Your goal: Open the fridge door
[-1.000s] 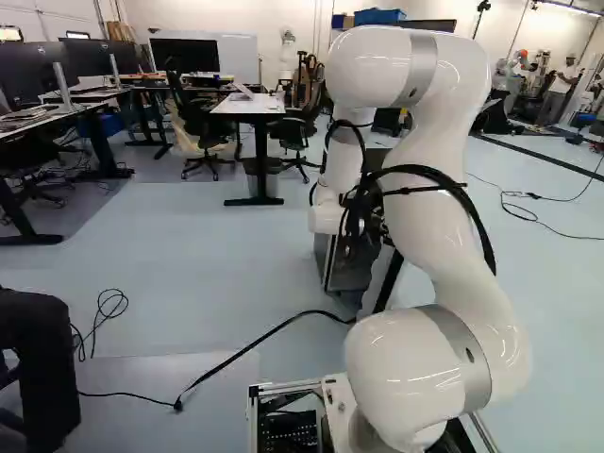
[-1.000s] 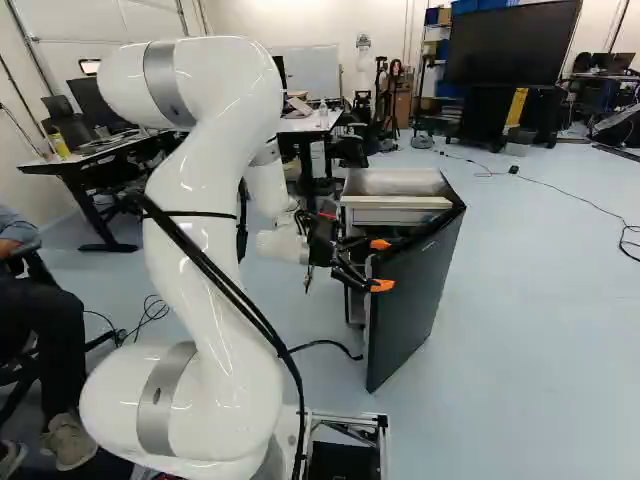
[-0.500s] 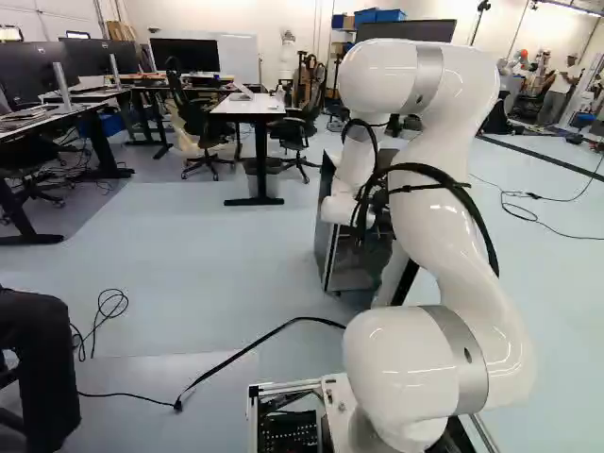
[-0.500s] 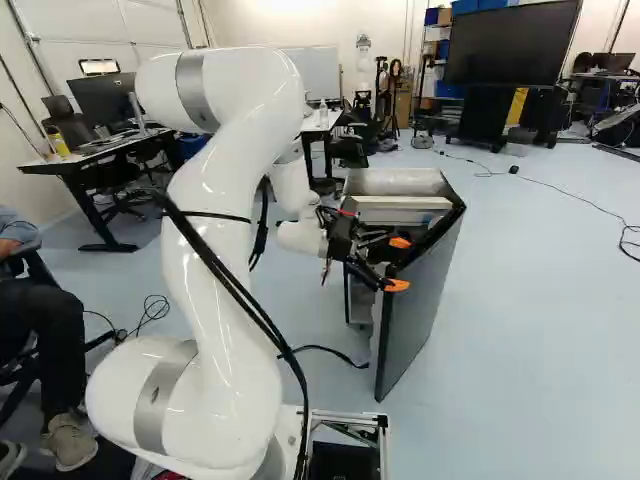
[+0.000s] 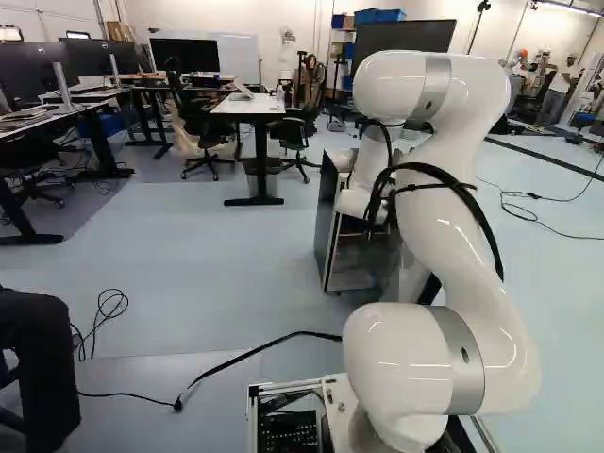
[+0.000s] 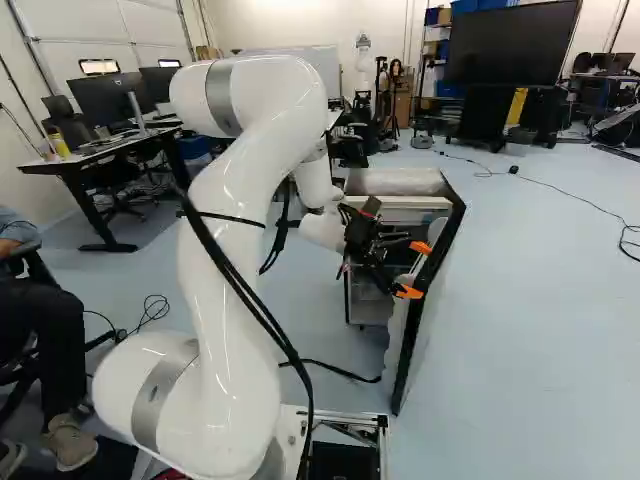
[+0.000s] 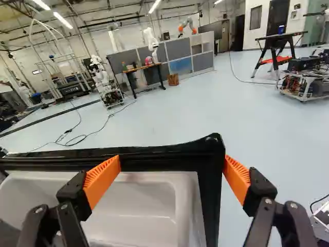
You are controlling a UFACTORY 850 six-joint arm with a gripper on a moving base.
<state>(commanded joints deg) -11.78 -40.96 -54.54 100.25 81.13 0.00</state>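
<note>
My gripper [image 6: 414, 270] is at the fridge door [image 6: 409, 350] in the right base view. The door stands ajar from the fridge [image 6: 392, 183], its pale inner side showing. In the wrist view the open gripper [image 7: 172, 159] spans part of the door's dark rim [image 7: 207, 154] and white liner [image 7: 141, 200]. One orange pad [image 7: 236, 177] lies against the rim's outer side near the corner; the other pad [image 7: 102, 180] is over the liner, on the inner side. The arm hides the gripper in the left base view, where the fridge [image 5: 326, 222] shows beyond it.
A black cable [image 5: 255, 344] crosses the floor left of the base. A seated person's leg [image 5: 38, 359] is at the near left. Desks [image 5: 247, 106] and chairs stand farther off. Other robots [image 7: 100, 72] stand across the room in the wrist view.
The arm has moved rightward in both base views. The door has swung wider along with the gripper, turning its pale inner side into sight. The base has not moved.
</note>
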